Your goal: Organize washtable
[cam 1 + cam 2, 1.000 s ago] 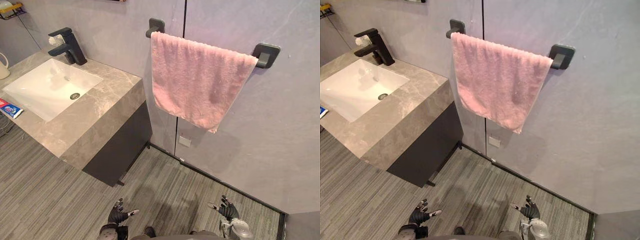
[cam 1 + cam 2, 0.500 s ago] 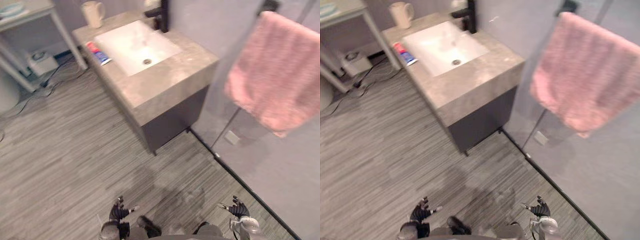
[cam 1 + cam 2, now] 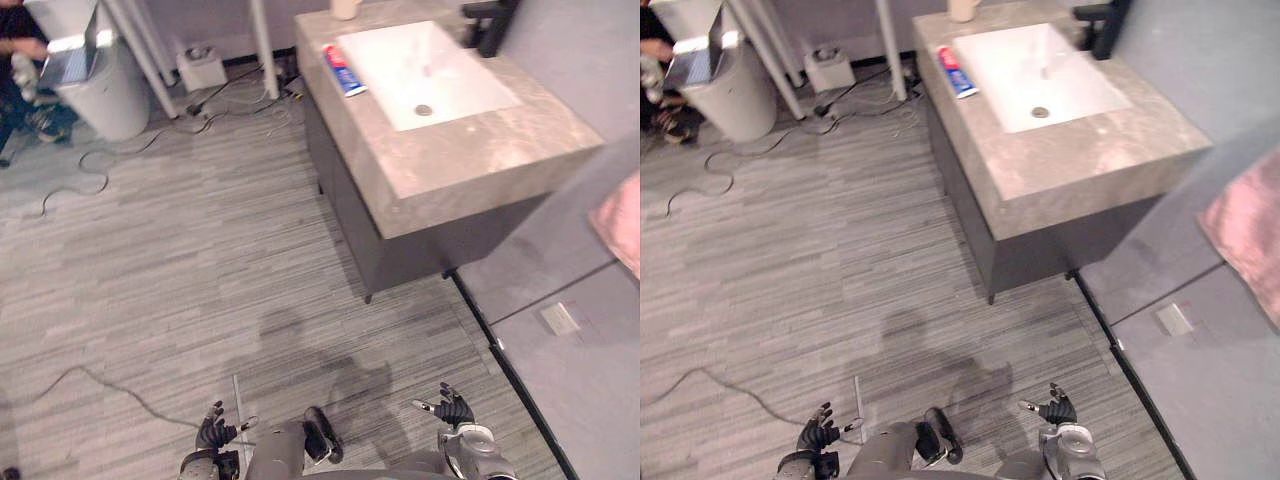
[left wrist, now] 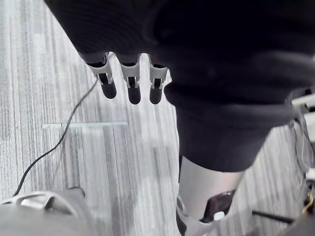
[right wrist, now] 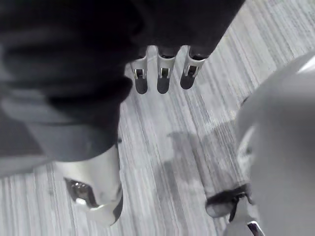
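Counter (image 3: 470,150) beige-grey marbled stone, basin (image 3: 420,65) white, tap (image 3: 490,22) black, cabinet (image 3: 400,245) dark grey. Toothpaste tube (image 3: 343,70) red, white and blue (red at one end, blue at the other); towel (image 3: 622,215) pink. Floor (image 3: 200,260) grey with fine streaky plank lines, bin (image 3: 100,95) pale grey.

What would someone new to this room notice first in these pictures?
The stone washtable at the upper right draws the eye first, with its white basin, a black faucet at the back and a red, white and blue tube lying on the counter beside the basin. A pink towel pokes in at the right edge. The left hand and right hand hang open, low over the striped floor.
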### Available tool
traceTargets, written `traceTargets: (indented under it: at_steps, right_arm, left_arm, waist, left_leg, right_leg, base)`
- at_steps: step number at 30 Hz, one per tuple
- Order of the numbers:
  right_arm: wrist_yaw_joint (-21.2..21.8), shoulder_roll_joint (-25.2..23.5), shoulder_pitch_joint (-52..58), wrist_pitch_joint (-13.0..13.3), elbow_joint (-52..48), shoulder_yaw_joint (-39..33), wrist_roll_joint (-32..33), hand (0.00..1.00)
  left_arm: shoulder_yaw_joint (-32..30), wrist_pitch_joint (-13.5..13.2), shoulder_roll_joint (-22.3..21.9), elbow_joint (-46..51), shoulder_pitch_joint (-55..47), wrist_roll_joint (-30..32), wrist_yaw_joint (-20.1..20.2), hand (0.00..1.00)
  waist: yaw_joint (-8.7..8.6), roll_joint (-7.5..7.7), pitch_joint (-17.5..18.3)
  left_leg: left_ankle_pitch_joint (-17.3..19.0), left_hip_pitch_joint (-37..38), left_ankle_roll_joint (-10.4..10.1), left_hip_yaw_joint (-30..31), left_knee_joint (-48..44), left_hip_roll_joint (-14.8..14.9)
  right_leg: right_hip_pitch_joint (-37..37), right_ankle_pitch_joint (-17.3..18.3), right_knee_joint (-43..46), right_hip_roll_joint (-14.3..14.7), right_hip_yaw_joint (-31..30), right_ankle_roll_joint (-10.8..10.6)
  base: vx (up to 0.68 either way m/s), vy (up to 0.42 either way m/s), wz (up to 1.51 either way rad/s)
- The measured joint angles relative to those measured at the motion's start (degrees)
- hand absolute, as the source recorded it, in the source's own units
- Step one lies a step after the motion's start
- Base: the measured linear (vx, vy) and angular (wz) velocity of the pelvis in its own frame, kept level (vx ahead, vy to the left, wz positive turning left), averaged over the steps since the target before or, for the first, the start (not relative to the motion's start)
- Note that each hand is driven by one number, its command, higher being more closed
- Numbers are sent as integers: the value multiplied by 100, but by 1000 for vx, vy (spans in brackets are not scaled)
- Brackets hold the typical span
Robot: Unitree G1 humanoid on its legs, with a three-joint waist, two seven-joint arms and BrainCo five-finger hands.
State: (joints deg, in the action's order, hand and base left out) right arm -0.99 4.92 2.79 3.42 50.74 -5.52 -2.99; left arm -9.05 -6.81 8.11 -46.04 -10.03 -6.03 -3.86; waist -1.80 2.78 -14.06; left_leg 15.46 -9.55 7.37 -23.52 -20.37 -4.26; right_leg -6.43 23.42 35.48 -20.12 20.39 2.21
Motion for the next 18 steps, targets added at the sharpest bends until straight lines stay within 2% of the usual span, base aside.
traceTargets:
  at_steps: [2,3,5,6,7,8,11,12,13,14,15,16,18]
  right_arm:
    - [4,6,-13,28,-186,150,1,0]
    - [9,13,-8,80,-297,245,2,0]
    - [17,31,-7,125,-413,257,13,0]
    - [18,51,-4,154,-497,268,10,0]
    - [18,51,7,172,-504,333,11,0]
    - [19,51,17,178,-521,374,9,0]
    - [69,39,197,199,-791,398,-19,0]
    - [124,38,255,195,-839,452,-80,0]
    - [126,9,350,176,-932,491,-120,0]
    - [111,60,434,165,-1191,543,-115,0]
    - [119,75,452,148,-1332,648,-116,0]
    - [131,30,467,148,-1384,696,-123,0]
    - [121,-131,669,154,-1541,735,-119,0]
  left_arm:
    - [-9,19,-9,-9,-97,-16,1,0]
    - [-7,19,-26,-18,-124,-44,4,0]
    - [-4,10,-75,-14,-65,-63,5,0]
    - [4,9,-120,-21,-15,-63,8,0]
    - [52,8,-125,-26,-18,-64,15,0]
    - [73,9,-124,-29,-17,-63,18,0]
    - [157,9,-133,-27,-10,-56,71,0]
    - [137,14,-143,-19,-17,-55,112,0]
    - [121,16,-148,-17,-50,-55,129,0]
    - [15,72,-404,-34,-68,-55,128,0]
    - [-53,74,-480,138,-186,-56,133,0]
    - [-62,76,-479,189,-218,-55,132,0]
    - [-72,86,-551,357,-301,-55,125,0]
  waist:
    - [-21,-86,-56]
    - [-64,-194,-130]
    - [-65,-301,-189]
    - [-62,-367,-225]
    - [-62,-362,-222]
    - [-64,-361,-220]
    - [-107,-388,-205]
    - [-88,-301,-157]
    - [-103,-233,-118]
    - [-121,-485,-169]
    - [-17,-511,-146]
    - [-14,-481,-164]
    - [22,-395,-183]
  left_leg:
    - [36,197,48,174,68,-46]
    - [43,448,45,366,218,-78]
    - [34,690,57,583,399,-95]
    - [-7,926,97,801,596,-134]
    - [-37,1200,61,1007,848,-217]
    - [-38,1313,59,1109,930,-260]
    - [58,1616,-114,1431,853,-318]
    - [162,1560,-301,1322,411,-384]
    - [234,1472,-450,1176,18,-460]
    - [248,1213,-753,883,-1052,-169]
    - [249,871,-862,403,-2291,313]
    - [250,743,-860,218,-2761,560]
    - [250,654,-864,-45,-3568,1472]
  right_leg:
    - [-316,-37,125,301,31,-119]
    - [-624,-143,-19,631,25,-292]
    - [-896,-349,-425,924,3,-476]
    - [-1010,-685,-769,1113,3,-540]
    - [-1078,-1011,-1058,1229,-21,-504]
    - [-1098,-1122,-1117,1271,-33,-447]
    - [-1175,-1384,-989,1611,287,-19]
    - [-1117,-1625,-1101,1808,581,375]
    - [-969,-1726,-1322,1937,667,674]
    - [-625,-1679,-1581,2077,485,751]
    - [-375,-1574,-1732,2130,196,727]
    - [-233,-1499,-1737,2115,85,676]
    - [423,-1337,-1838,1997,-309,405]
  base:
    - [250,106,58]
    - [255,94,80]
    - [337,110,73]
    - [458,126,78]
    - [429,100,79]
    - [466,74,85]
    - [480,37,85]
    - [395,27,45]
    - [510,47,35]
    - [520,132,-22]
    - [521,153,-46]
    - [511,158,-79]
    - [529,127,-75]
